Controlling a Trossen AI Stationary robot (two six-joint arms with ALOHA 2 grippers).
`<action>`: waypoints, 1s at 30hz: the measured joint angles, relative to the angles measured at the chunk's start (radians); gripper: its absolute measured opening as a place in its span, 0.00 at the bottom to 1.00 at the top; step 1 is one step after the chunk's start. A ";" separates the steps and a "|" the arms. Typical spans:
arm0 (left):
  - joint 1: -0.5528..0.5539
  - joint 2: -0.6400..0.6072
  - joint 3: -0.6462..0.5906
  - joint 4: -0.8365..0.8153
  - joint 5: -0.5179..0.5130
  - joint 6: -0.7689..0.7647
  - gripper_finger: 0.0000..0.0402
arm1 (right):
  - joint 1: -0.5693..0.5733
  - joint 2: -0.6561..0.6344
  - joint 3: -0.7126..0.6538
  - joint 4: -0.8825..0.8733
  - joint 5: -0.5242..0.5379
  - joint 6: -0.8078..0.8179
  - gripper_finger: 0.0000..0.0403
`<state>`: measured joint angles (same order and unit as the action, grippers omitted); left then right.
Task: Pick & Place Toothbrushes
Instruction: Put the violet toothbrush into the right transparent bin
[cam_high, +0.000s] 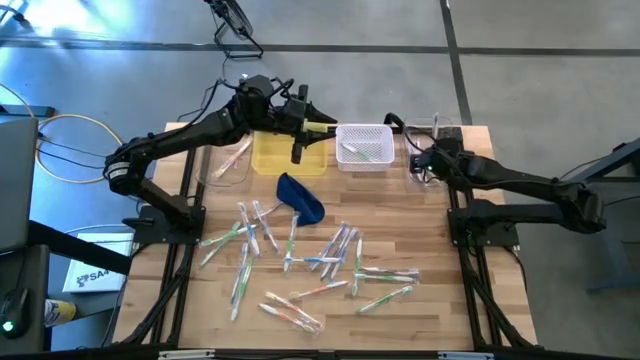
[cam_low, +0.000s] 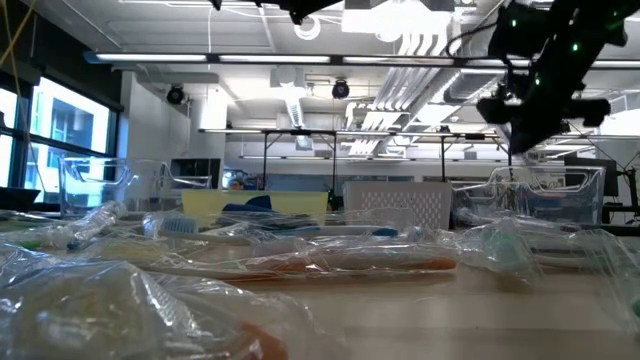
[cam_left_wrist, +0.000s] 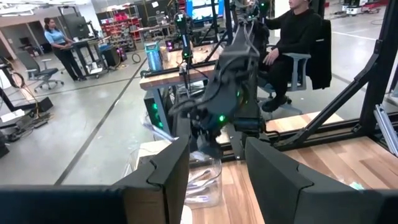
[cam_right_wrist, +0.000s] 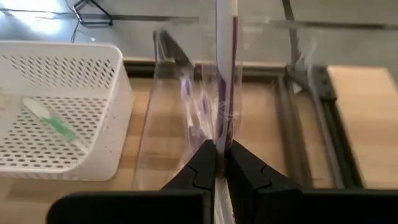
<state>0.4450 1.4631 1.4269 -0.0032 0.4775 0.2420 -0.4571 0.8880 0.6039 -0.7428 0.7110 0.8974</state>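
Lying loose across the near half of the desk (cam_high: 470, 250), many toothbrushes (cam_high: 300, 265) are left unsorted. Farther back, one wrapped toothbrush (cam_right_wrist: 225, 62) is pinched upright by the right tool (cam_right_wrist: 219, 158) above a clear bin (cam_right_wrist: 168, 124) beside the white basket (cam_high: 363, 147), so placing seems underway and release is called for. Over the yellow bin (cam_high: 277, 155) the left tool (cam_high: 297, 152) is held spread, empty.

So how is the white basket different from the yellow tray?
The white basket has walls full of little holes; the yellow tray looks solid. The white basket holds a green-and-white toothbrush; the yellow tray looks empty, though the left arm covers part of it. Both sit side by side at the table's far edge.
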 joint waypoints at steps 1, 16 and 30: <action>0.000 0.000 0.000 0.000 0.000 0.000 0.38 | -0.007 0.003 -0.024 0.015 -0.012 0.006 0.03; 0.000 0.000 0.000 -0.008 0.001 0.018 0.38 | -0.050 0.003 -0.142 0.112 -0.045 0.042 0.03; 0.000 0.000 0.000 -0.026 -0.001 0.019 0.38 | -0.050 0.003 -0.142 0.120 -0.065 0.048 0.32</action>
<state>0.4450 1.4631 1.4269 -0.0296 0.4767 0.2607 -0.5072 0.8912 0.4614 -0.6232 0.6461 0.9450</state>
